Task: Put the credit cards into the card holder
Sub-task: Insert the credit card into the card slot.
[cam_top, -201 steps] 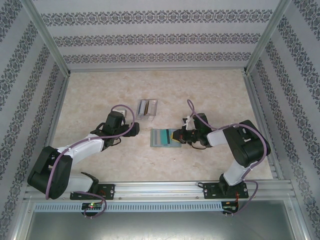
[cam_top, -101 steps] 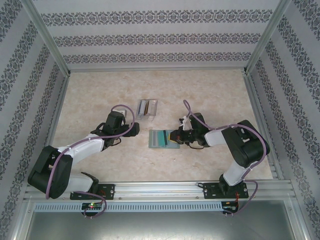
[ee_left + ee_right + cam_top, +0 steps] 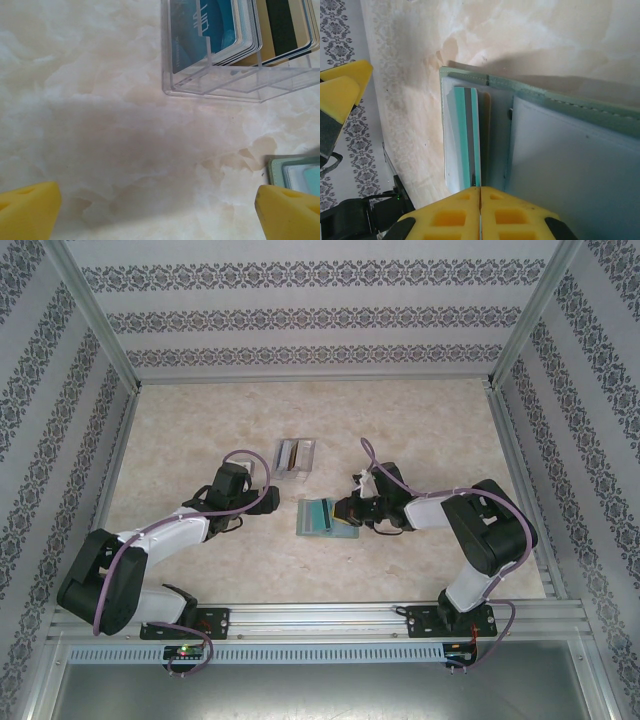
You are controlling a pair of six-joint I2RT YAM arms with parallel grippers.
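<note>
The right jaws are pinched together on the edge of a teal-green card [image 3: 470, 135], which sits partway in a pocket on the left half of the card holder [image 3: 560, 150]. The left jaws stand wide apart and empty over the desk [image 3: 100, 125], near the clear rack [image 3: 240, 50]. Seemingly one card is going in, while several others stand racked. The holder lies open mid-desk, grey-green with a stitched rim and pale blue pockets.

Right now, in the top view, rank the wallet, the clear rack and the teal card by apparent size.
Largest: wallet.
Middle: clear rack.
Smallest: teal card.
</note>
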